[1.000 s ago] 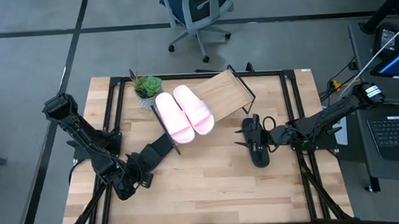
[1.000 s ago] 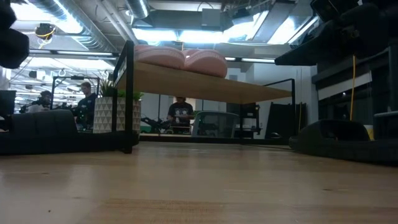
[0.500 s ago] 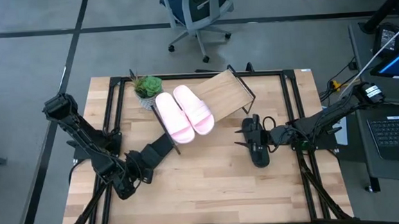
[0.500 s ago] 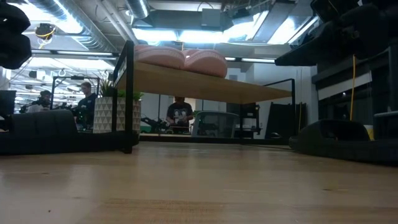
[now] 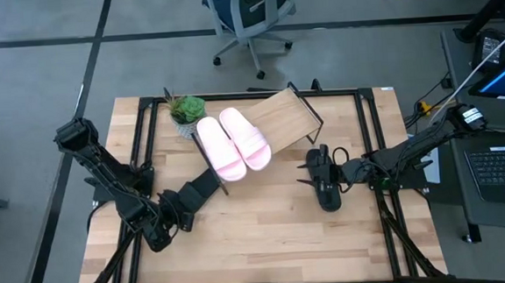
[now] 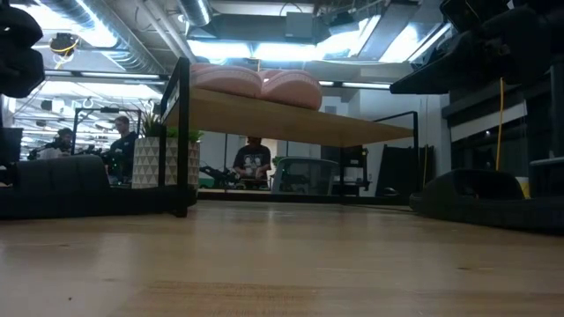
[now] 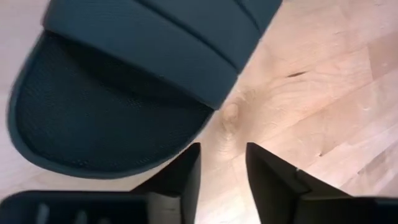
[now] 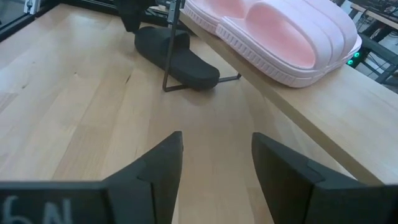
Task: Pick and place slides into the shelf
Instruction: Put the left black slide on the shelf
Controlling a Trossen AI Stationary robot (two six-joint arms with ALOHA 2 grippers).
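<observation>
Slides are split at this moment: two pink slides (image 5: 233,143) are lying side by side on the shelf (image 5: 279,118), one black slide (image 5: 204,185) is lying on the table (image 5: 267,228) by the shelf's front left leg, and another black slide (image 5: 325,188) is lying on the table to the shelf's right. You are working the left gripper (image 7: 222,163) just beside the left black slide, with its dark fingers (image 7: 186,171) standing a little apart and nothing between them; in the left wrist view the slide's open end is lying just off the fingertips, not inside them. Before you close, you should be bringing one finger under the wide strap and the other over it, so the grip lands on the strap rather than the sole's edge. The left arm is folding low across the table's left side, wrist reaching toward the shelf. The right gripper (image 8: 214,165) is hovering part open and empty near the right black slide, facing the shelf; from above its fingers are hard to separate from that slide, so contact there is uncertain.
</observation>
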